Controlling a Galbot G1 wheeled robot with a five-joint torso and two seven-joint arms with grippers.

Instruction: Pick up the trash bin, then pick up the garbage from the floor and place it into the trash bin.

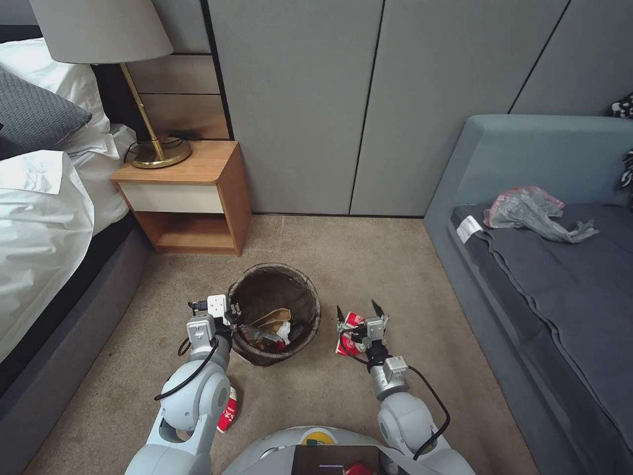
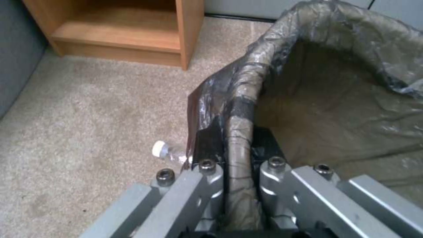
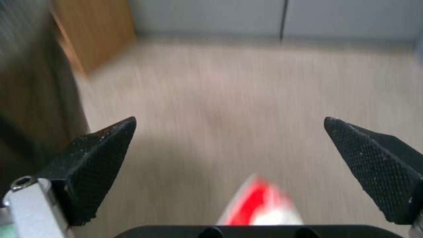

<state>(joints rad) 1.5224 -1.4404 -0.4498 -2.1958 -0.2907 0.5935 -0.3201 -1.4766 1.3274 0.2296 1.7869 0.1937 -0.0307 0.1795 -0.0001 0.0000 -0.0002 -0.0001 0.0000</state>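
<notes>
The trash bin [image 1: 310, 300], lined with a dark brown bag, stands on the beige carpet floor [image 1: 369, 257]. It holds brown paper, white tissue and red wrappers [image 1: 273, 326]. My left gripper [image 1: 231, 315] is shut on the bin's near-left rim; the left wrist view shows that gripper [image 2: 236, 132] clamped over the bagged rim [image 2: 247, 82]. My right gripper [image 1: 359, 309] hangs open just right of the bin, over a crushed red-and-white paper cup [image 1: 349, 330]. In the right wrist view its fingers [image 3: 101, 158] stand wide apart, with the cup [image 3: 262, 201] beneath. A small plastic bottle [image 2: 170, 152] lies beside the bin. Another red-and-white cup [image 1: 227, 410] lies under my left arm.
A wooden nightstand [image 1: 191, 191] with a brass lamp [image 1: 155, 148] stands behind the bin at the left, next to a bed [image 1: 39, 218]. A grey-blue sofa [image 1: 547, 277] with a crumpled plastic bag [image 1: 531, 211] runs along the right. Grey wall panels [image 1: 369, 99] close the back.
</notes>
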